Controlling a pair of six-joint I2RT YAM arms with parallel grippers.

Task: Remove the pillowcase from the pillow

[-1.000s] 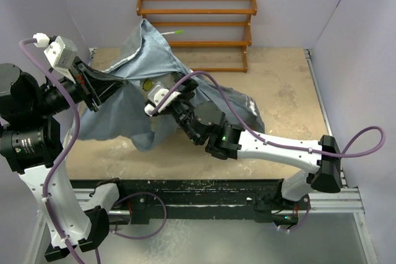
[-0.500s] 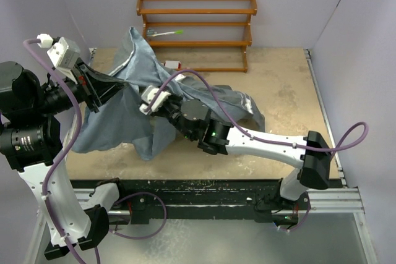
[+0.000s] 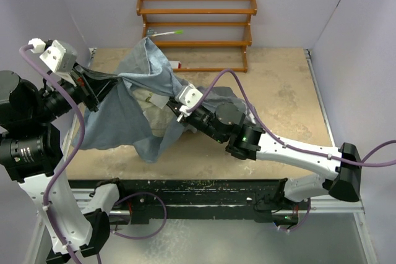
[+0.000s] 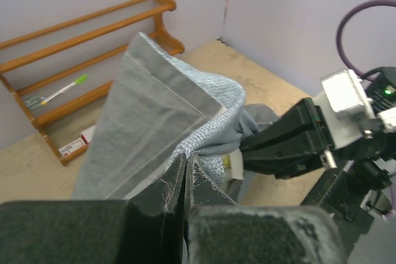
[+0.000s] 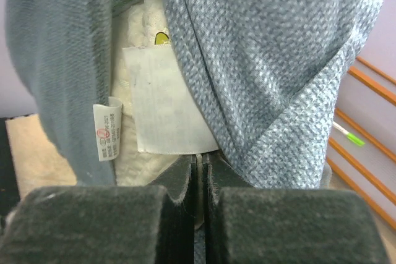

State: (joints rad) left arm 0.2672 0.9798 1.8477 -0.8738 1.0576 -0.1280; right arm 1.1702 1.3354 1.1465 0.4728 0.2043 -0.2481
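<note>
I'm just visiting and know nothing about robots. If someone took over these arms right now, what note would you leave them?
Left end effector: shut on the pillowcase hem, holding it up.
Right end effector: shut against the white label on the pillow; grip unclear.
Done: pillow partly exposed at the case's opening.
Left to do: pull the pillow fully out.

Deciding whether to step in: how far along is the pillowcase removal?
Done: the pillowcase mouth is open, and the pillow shows through with its label. In hand: left gripper clamps the pillowcase hem; right gripper is shut at the label, apparently pinching it. Left: most of the pillow looks covered; pull them apart.
</note>
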